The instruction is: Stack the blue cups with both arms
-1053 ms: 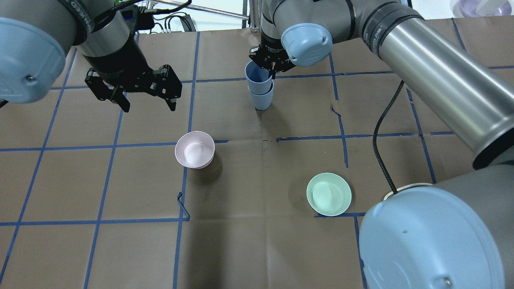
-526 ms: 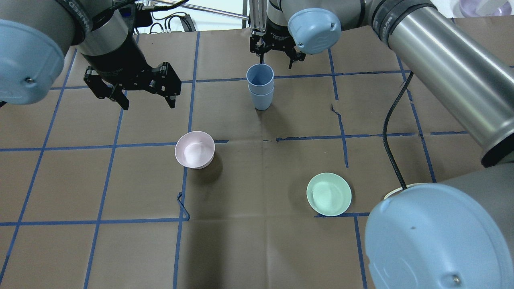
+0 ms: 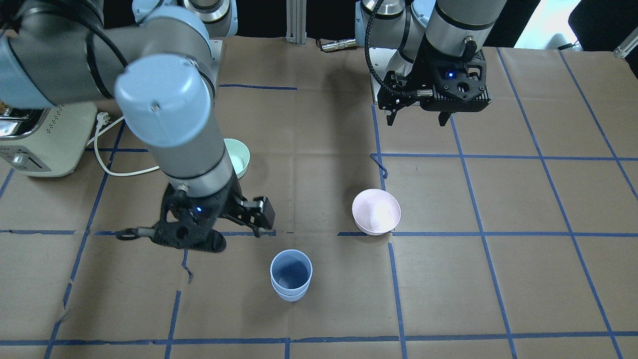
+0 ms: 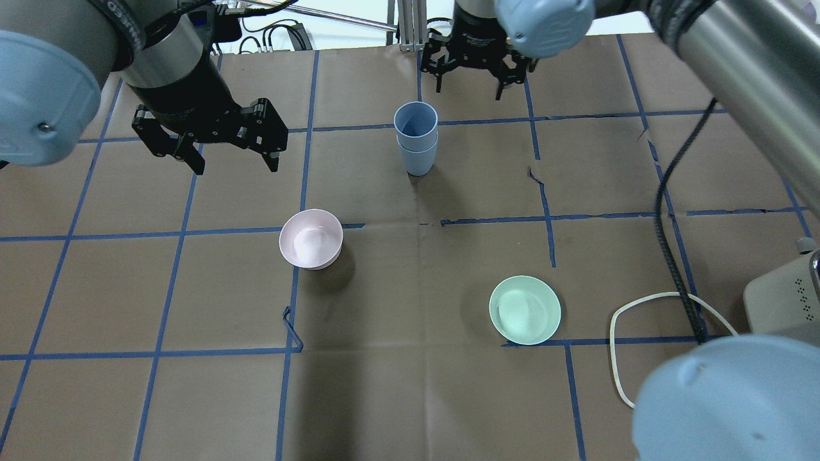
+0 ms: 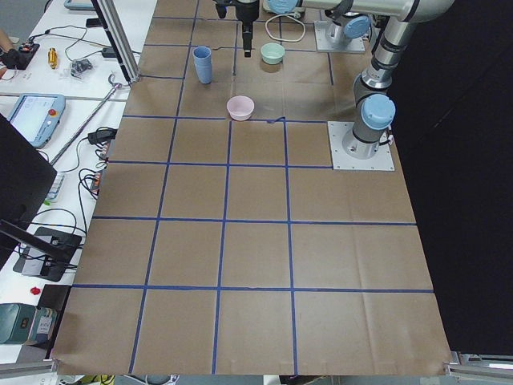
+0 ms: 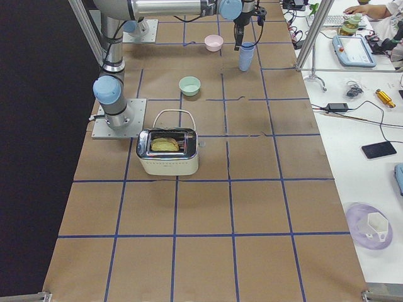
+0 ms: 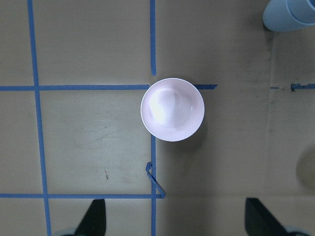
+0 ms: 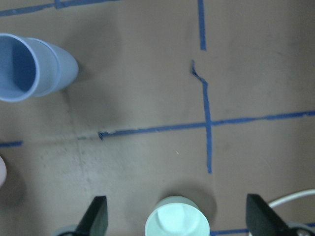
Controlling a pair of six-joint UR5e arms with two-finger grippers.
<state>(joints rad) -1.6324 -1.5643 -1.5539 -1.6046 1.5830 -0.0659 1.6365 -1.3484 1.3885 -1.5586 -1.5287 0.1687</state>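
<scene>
The two pale blue cups [image 4: 416, 137] stand nested, one inside the other, upright on the brown paper near the table's far middle; they also show in the front view [image 3: 291, 274] and the right wrist view [image 8: 29, 66]. My right gripper [image 4: 469, 89] is open and empty, raised beyond the stack and a little to its right, not touching it. My left gripper [image 4: 236, 168] is open and empty, hovering well to the left of the stack and beyond the pink bowl [image 4: 311, 238]. In the left wrist view the stack's base [image 7: 290, 12] shows at the top right corner.
A mint-green bowl [image 4: 524, 309] sits on the near right and a pink bowl [image 3: 376, 211] left of centre. A cream toaster [image 4: 781, 301] with a white cable [image 4: 615, 358] stands at the right edge. Blue tape lines grid the paper.
My right gripper has let go of the upper cup's rim, opened, and drawn away up and to the right. The nested cups stay standing. The left gripper has barely moved.
</scene>
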